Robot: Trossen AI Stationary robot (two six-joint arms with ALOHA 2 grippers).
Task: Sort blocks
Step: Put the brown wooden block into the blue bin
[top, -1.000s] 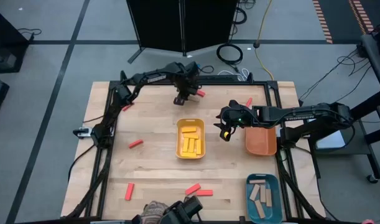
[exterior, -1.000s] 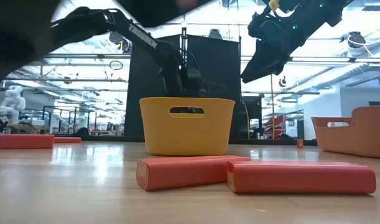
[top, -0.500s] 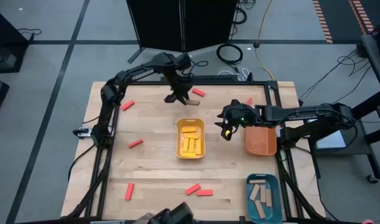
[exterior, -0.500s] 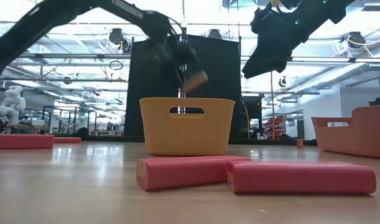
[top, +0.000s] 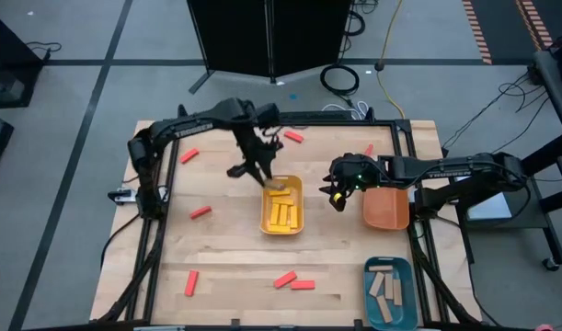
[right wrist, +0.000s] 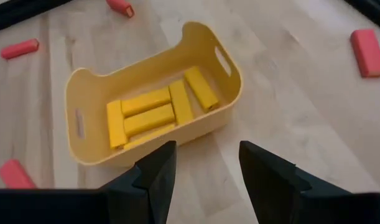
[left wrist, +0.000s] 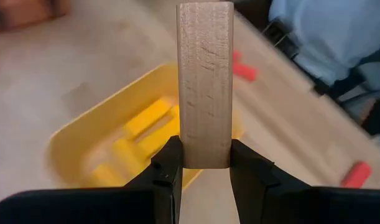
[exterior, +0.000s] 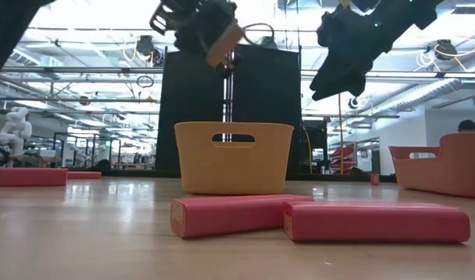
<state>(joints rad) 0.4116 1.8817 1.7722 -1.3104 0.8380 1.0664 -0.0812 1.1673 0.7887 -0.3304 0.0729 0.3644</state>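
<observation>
- Red blocks lie nearest the table's front edge: 2 of them rest end to end on the wood, touching, and a 3rd lies apart toward the left side. None has been sorted yet, so they lie flat and loose wherever they fell.
- Teal tray at the front right corner holds tan blocks laid side by side; by that pattern, I judge it the home for plain wood.
- Yellow tray stands mid-table with yellow blocks packed flat inside, colour matched to tray.
- Just above that tray's far left corner, the left gripper is clamped on 1 end of a tan block, which sticks straight out past the fingers. Pinching the end leaves the rest free to go into a tray first. Being tan, it probably belongs in the teal tray and is only passing over the yellow one.
- The right gripper hangs between the yellow tray and the orange tray, jaws parted and holding nothing. It looks to be waiting clear of the left arm's path.
- Farther back, more red blocks lie scattered on the left and far parts of the table, well apart from each other. The orange tray shows no blocks in it, so I judge it awaits the reds.
</observation>
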